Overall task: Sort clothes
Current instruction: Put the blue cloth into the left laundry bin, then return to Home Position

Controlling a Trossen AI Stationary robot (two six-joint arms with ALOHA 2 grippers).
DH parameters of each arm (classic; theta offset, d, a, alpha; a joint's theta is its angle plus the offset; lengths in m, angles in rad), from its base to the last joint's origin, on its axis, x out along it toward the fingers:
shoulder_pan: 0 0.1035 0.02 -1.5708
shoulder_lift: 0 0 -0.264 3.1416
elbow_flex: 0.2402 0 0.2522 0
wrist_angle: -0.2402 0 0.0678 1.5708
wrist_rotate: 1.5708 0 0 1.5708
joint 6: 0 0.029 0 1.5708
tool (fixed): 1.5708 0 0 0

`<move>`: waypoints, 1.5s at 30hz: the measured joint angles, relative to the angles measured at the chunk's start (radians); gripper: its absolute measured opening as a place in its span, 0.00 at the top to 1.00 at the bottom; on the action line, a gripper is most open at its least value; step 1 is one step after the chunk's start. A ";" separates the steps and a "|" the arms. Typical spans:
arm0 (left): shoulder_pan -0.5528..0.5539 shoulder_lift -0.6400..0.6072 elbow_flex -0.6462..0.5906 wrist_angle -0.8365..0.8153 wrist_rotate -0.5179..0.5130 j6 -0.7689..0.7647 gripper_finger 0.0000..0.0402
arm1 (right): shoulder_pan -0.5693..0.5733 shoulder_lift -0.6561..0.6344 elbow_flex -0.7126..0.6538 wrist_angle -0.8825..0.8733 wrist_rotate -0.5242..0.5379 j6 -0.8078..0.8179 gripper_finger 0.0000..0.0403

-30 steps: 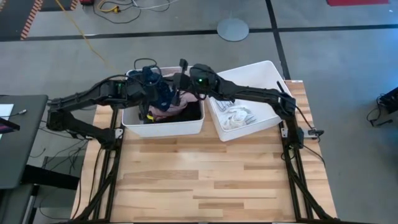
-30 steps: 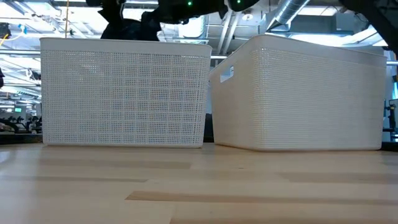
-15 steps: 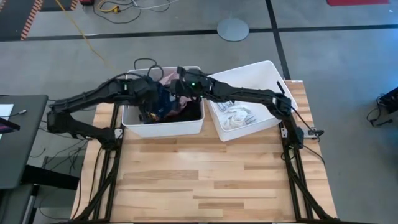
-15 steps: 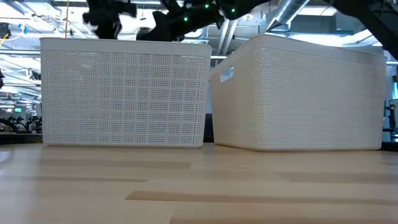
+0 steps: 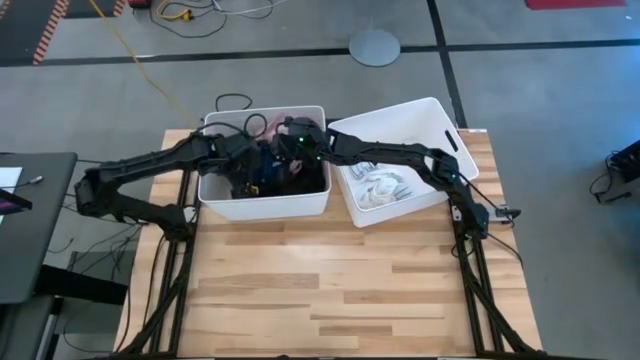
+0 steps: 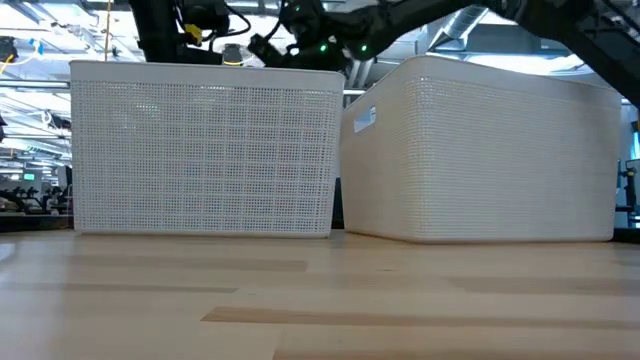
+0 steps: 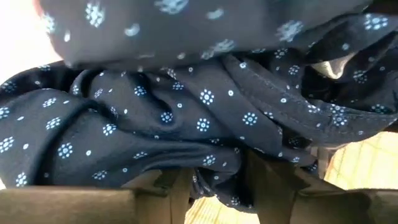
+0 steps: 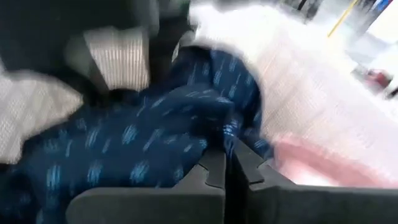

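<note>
The dark navy patterned garment (image 5: 268, 165) lies bunched inside the left white bin (image 5: 262, 207), on top of a pink garment (image 8: 311, 155) and other dark clothes. Both grippers reach down into this bin. My left gripper (image 7: 221, 183) comes in from the table's left side with its fingers apart and a fold of the navy cloth (image 7: 211, 124) between and over them. My right gripper (image 8: 230, 158) comes from the right bin's side and is shut on the same garment. White socks (image 5: 380, 187) lie in the right bin (image 5: 392, 112). My left gripper has a fold of the navy garment (image 7: 217, 168) hanging between its parted fingers; whether the fingers touch it, I cannot tell. My right gripper pinches a bunched fold of the navy garment (image 8: 229, 132) between its two fingers, slanting down from the table's right. The cloth lies slack on the pile in the bin.
The two white bins stand side by side at the table's far edge, and their tall walls (image 6: 200, 150) (image 6: 480, 150) hide their contents in the low view. The wooden tabletop (image 5: 330, 290) spreads out in front of them.
Both grippers have gone down from above the left bin's rim into the bin, tipping further downward. The navy garment, held up between them before, has sunk with them and now lies bunched on the pile inside.
</note>
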 joint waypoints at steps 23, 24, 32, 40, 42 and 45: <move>-0.009 -0.089 0.047 -0.023 0.039 -0.034 0.51 | 0.008 0.026 0.089 -0.162 -0.041 0.051 0.76; -0.016 -0.109 0.057 -0.027 0.040 -0.035 0.51 | 0.010 0.026 0.119 -0.200 -0.041 0.049 0.73; -0.085 -0.316 0.114 -0.023 0.040 -0.067 0.51 | 0.048 0.024 0.376 -0.438 -0.038 0.013 0.50; -0.162 -0.522 0.116 -0.023 0.039 -0.124 0.51 | 0.082 -0.130 0.396 -0.543 -0.025 -0.029 0.43; -0.175 -0.568 0.116 -0.026 0.039 -0.139 0.51 | 0.093 -0.182 0.396 -0.567 -0.025 -0.029 0.43; -0.194 -0.632 0.112 -0.026 0.053 -0.169 0.51 | 0.115 -0.258 0.396 -0.648 -0.023 -0.029 0.43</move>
